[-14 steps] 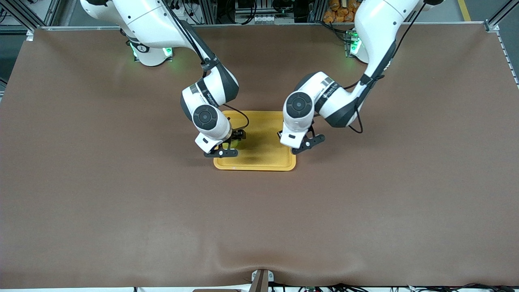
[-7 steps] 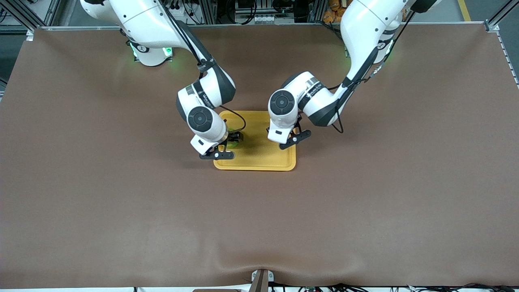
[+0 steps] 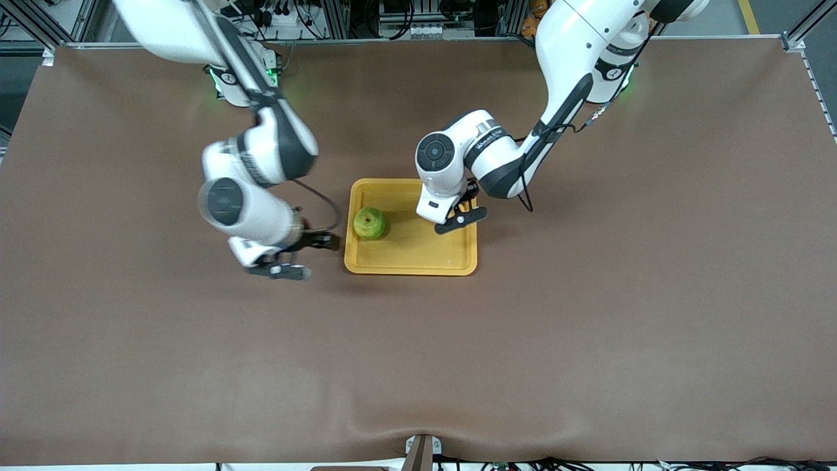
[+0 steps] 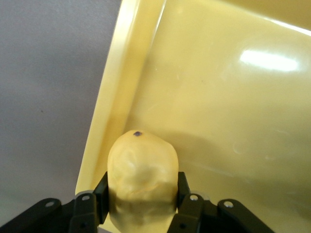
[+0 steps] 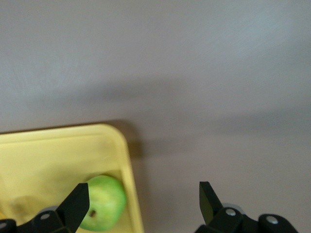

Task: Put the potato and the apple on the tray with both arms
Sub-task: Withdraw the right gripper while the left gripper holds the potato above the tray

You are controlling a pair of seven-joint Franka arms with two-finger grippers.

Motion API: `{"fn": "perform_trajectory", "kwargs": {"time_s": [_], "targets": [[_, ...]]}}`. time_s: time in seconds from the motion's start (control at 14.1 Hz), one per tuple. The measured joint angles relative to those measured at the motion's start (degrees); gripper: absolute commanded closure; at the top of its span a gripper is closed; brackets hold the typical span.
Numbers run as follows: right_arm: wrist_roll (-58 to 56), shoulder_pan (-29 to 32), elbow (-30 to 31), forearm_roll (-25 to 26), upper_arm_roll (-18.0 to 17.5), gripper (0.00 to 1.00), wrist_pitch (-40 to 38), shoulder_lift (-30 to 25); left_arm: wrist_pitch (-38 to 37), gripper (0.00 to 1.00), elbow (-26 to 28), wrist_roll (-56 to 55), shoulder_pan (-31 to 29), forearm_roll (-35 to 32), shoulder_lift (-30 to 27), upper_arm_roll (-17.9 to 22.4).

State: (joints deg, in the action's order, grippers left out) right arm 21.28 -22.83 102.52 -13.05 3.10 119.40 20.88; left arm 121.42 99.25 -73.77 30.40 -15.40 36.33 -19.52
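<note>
The green apple (image 3: 370,223) lies on the yellow-orange tray (image 3: 418,254), at its end toward the right arm. My right gripper (image 3: 322,241) is open and empty, over the bare table just off that end of the tray. Its wrist view shows the apple (image 5: 101,202) inside the tray's corner (image 5: 53,160), with the open gripper (image 5: 143,204) over the tray's rim. My left gripper (image 3: 458,210) is over the tray's other end. In its wrist view it (image 4: 141,194) is shut on the yellow potato (image 4: 141,174), low over the tray floor (image 4: 223,121) near the rim. The potato is hidden in the front view.
The brown table mat (image 3: 588,314) surrounds the tray. A small bracket (image 3: 422,451) sits at the table's edge nearest the front camera.
My right gripper has let go of the apple on the tray and swung off the tray toward the right arm's end. My left gripper has moved farther over the tray with the potato.
</note>
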Motion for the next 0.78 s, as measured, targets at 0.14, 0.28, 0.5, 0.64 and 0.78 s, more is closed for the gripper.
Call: {"fn": "perform_trajectory", "kwargs": {"time_s": [0.14, 0.28, 0.5, 0.64, 0.78], "targets": [[-6.8, 6.2, -0.2, 0.0, 0.2, 0.0, -4.5, -4.9, 0.0, 1.0, 0.0, 0.1, 0.7, -2.0, 0.5, 0.0], [-12.2, 11.9, -0.3, 0.6, 0.3, 0.0, -8.3, -10.0, 0.0, 1.0, 0.0, 0.3, 1.3, -2.6, 0.8, 0.0], [-16.1, 17.1, -0.8, 6.4, 0.3, 0.0, -14.1, -15.7, 0.0, 1.0, 0.0, 2.7, 1.6, -2.6, 0.9, 0.0], [-16.3, 18.4, -2.1, 9.0, 0.3, 0.0, -19.3, -18.1, 0.0, 1.0, 0.0, 4.3, 1.6, -2.6, 0.9, 0.0], [-16.3, 18.8, -4.0, 11.4, 0.2, 0.0, -23.8, -19.5, -0.2, 1.0, 0.0, 5.3, 1.6, -2.6, 0.9, 0.1]]}}
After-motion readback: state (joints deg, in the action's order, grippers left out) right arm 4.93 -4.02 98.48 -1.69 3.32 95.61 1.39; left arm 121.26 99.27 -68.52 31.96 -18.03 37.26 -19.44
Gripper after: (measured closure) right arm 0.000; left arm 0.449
